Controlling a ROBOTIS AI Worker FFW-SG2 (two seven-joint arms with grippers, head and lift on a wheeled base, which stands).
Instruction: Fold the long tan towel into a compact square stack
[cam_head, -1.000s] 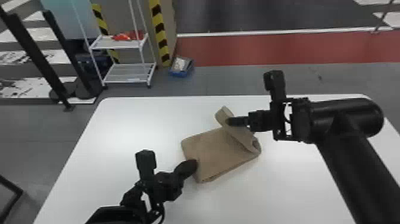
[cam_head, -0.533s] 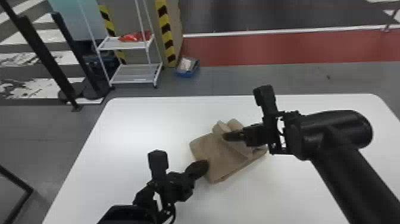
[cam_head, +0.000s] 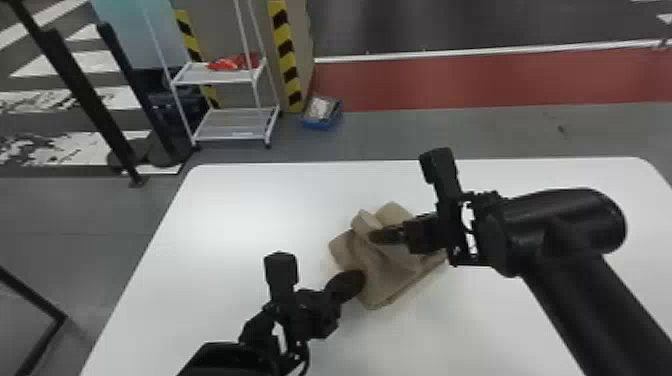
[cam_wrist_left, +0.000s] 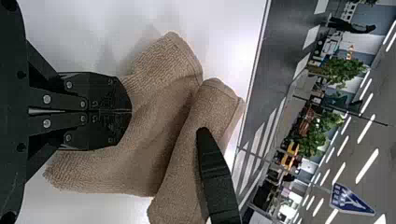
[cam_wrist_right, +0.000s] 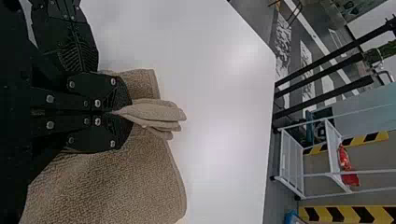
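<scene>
In the head view we have the towel (cam_head: 387, 282) on the white table (cam_head: 240, 210), rumpled and partly folded. Our left gripper (cam_head: 356, 281) touches it at its left side, and our right gripper (cam_head: 376, 236) is over its raised, bunched part. In the left wrist view the left gripper's fingers are closed together over the cloth; we cannot tell whether any of it is caught between them. The weave looks thick and rough, so we expect the towel to be light, soft and hardly slippery, but floppy enough to sag from a single pinch. In the right wrist view the right gripper's fingers are pressed shut on a gathered fold (cam_wrist_right: 156, 114), which sticks out past their tips. We would take hold near the edge with the layers lying flat, since a bunched grip may leave a crooked crease.
</scene>
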